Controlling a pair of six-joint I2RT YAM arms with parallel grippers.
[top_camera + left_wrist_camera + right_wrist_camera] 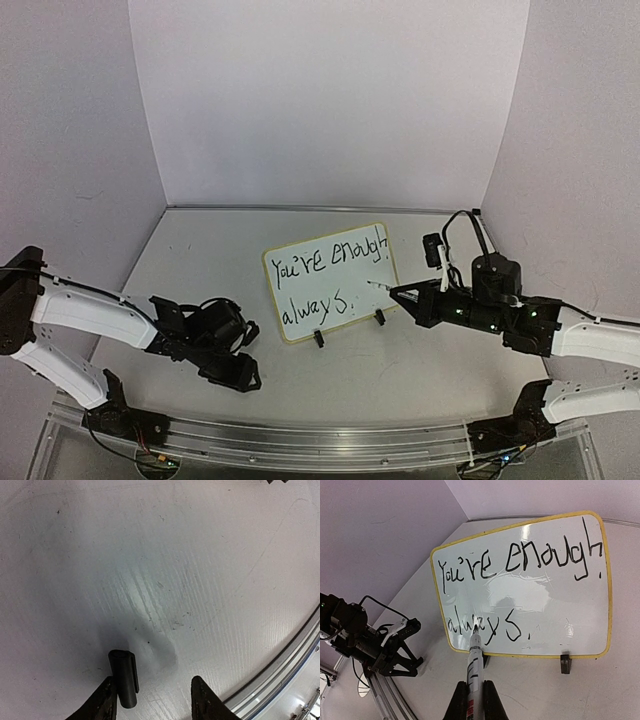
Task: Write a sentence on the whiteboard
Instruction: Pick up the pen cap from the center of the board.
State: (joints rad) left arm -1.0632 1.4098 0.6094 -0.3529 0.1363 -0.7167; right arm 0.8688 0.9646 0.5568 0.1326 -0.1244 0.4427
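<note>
The whiteboard point(300, 288) stands tilted on two black clip feet point(319, 339) mid-table. The sentence point(325, 262) reads "You're enough" over "always." in black. My right gripper point(408, 295) is shut on a white marker point(380, 287) pointing left at the board's right part. In the right wrist view the marker point(475, 662) runs up from the gripper point(474, 702), its tip lying over "always" on the whiteboard point(555, 600); I cannot tell if it touches. My left gripper point(240, 375) is open and low over the table. A black marker cap point(125, 677) lies against its left finger point(106, 702).
An aluminium rail point(300, 440) runs along the table's near edge and shows in the left wrist view point(287, 662). White walls close the back and both sides. The left arm point(375, 645) shows in the right wrist view, left of the board.
</note>
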